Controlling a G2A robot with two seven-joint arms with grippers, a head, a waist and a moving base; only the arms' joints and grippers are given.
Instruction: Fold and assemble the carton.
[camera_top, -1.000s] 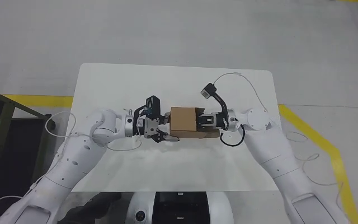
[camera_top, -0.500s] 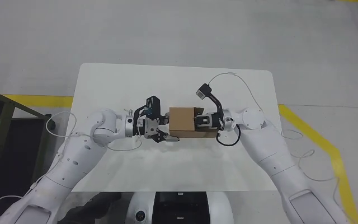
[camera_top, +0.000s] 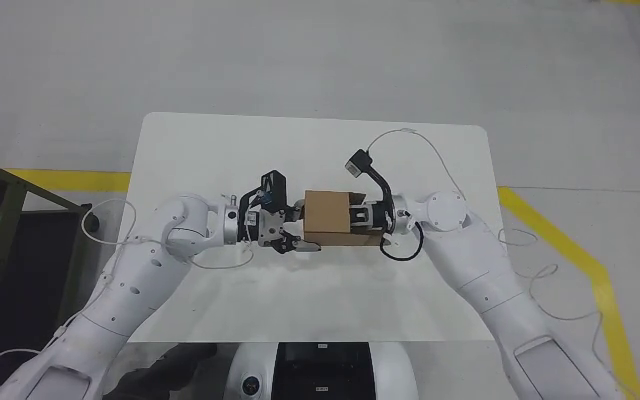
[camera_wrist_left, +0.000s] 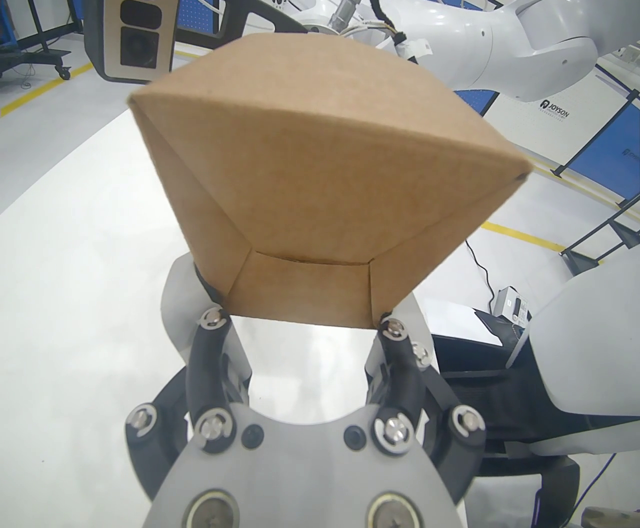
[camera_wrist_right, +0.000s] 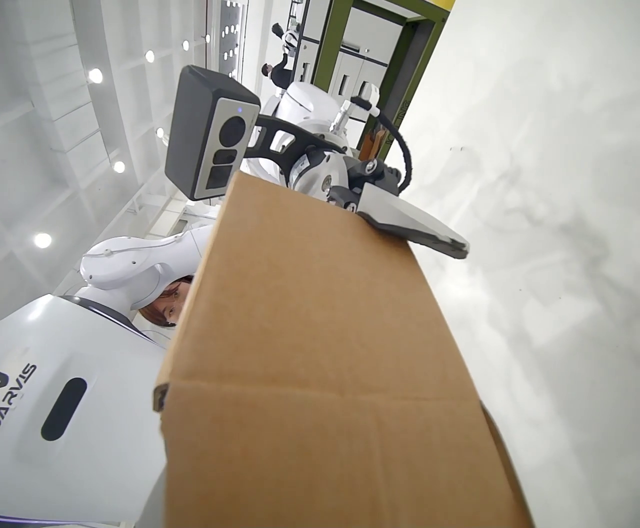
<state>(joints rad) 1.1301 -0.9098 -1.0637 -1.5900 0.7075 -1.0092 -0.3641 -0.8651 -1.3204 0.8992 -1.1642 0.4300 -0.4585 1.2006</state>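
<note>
A brown carton (camera_top: 328, 218) is held up over the middle of the white table (camera_top: 200, 150). My left gripper (camera_top: 297, 228) straddles its left end, one finger on each side wall, shut on it. In the left wrist view the carton (camera_wrist_left: 320, 165) rises from between the fingers, with its end flap folded in. The right wrist view has one of the left gripper's fingers (camera_wrist_right: 415, 230) lying along the far edge of the carton (camera_wrist_right: 320, 360). My right gripper (camera_top: 362, 219) sits against the carton's right end, under a raised flap (camera_top: 355, 196).
A thin white cable (camera_top: 440, 150) loops over the table behind the right arm. A dark cart (camera_top: 30, 250) stands on the floor off the table's left edge. The table's front and back are bare.
The right arm has slid left, bringing its gripper farther into the carton's right end. The carton and the left arm have stayed in place.
</note>
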